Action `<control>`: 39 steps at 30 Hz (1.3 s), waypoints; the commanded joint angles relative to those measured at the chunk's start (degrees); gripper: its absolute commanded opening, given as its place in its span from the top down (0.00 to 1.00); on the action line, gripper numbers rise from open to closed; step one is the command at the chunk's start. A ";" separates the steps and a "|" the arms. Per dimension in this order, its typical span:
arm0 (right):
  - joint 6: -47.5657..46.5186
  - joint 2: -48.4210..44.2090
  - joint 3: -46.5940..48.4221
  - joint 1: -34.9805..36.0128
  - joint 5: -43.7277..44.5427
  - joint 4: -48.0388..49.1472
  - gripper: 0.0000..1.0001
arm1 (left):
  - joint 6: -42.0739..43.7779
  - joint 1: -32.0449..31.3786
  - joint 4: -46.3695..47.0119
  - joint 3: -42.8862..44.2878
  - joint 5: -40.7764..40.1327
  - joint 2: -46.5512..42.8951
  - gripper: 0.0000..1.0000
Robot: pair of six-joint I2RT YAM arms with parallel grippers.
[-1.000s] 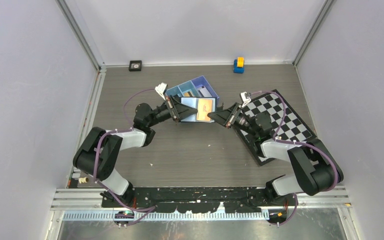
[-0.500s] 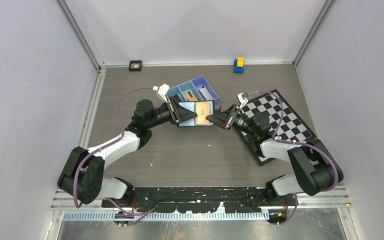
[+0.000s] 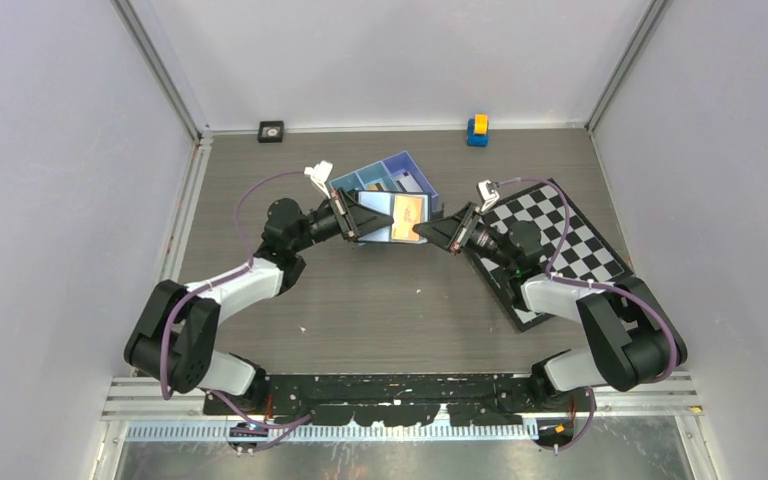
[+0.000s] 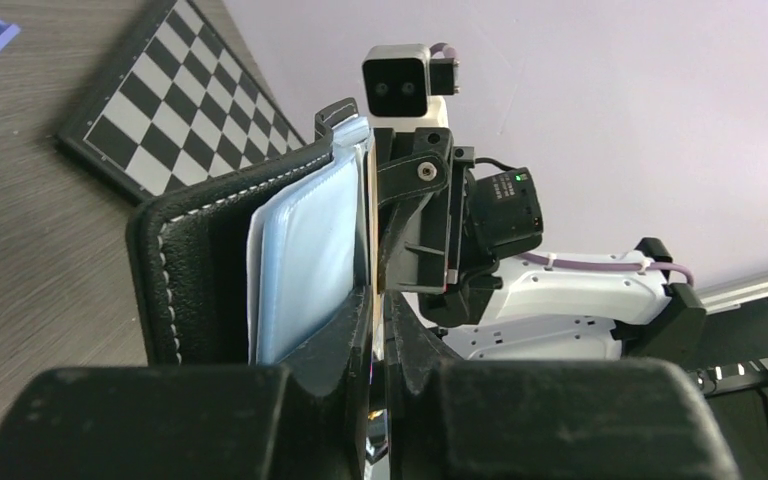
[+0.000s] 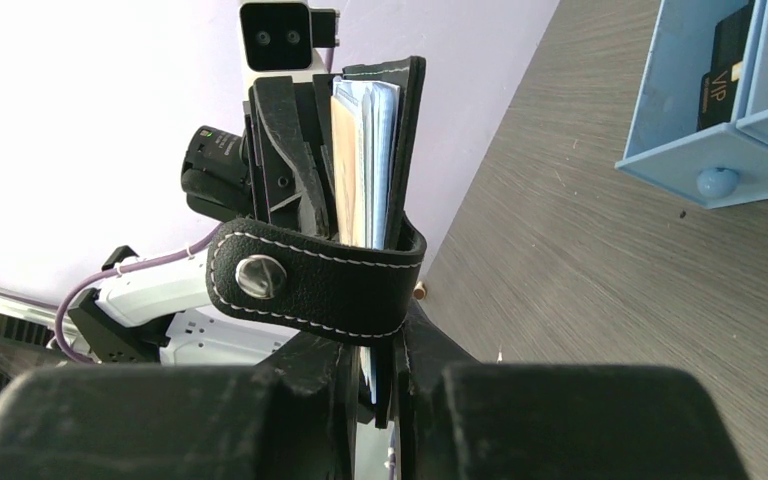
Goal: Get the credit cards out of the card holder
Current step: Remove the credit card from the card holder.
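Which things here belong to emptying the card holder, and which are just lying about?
Job: black bifold leather card holder; orange-gold plastic card inside; left gripper (pinching the card's edge); right gripper (clamping the holder); possibly blue compartment tray.
Lying about: black-and-white chequered board; blue-and-yellow toy block; small black square object.

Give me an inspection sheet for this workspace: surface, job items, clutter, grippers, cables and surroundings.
Surface: grey wood-grain table, a few pale specks.
Job's things: card holder held open above the table, orange card showing inside; black card in the blue tray.
Clutter: chequered board, blue-yellow toy, small black square.
Grippers: left gripper shut on the orange card's edge, right gripper shut on an end of the card holder.
Cables: purple cables loop along both arms.
Surroundings: pale walls, metal frame rails.
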 commanded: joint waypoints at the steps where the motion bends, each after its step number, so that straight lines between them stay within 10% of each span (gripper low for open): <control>1: -1.89 1.15 2.03 1.29 -1.26 -0.82 0.89 | -6.48 -2.43 12.48 1.82 9.59 1.12 0.91; 11: -0.86 1.94 2.54 1.61 -3.01 1.70 0.89 | -11.13 -3.27 17.59 3.20 11.26 7.83 0.88; 28: -3.87 0.96 4.14 3.63 -3.63 -2.70 0.84 | 8.12 -3.62 -14.17 5.33 4.21 1.71 0.83; 34: -5.14 0.14 3.39 3.53 -1.54 -4.91 0.75 | -2.34 -2.92 7.38 2.10 8.16 3.34 1.00; 39: -4.47 -0.86 2.58 3.26 -1.09 -3.03 0.81 | -2.36 -0.82 5.64 0.85 6.96 2.39 1.00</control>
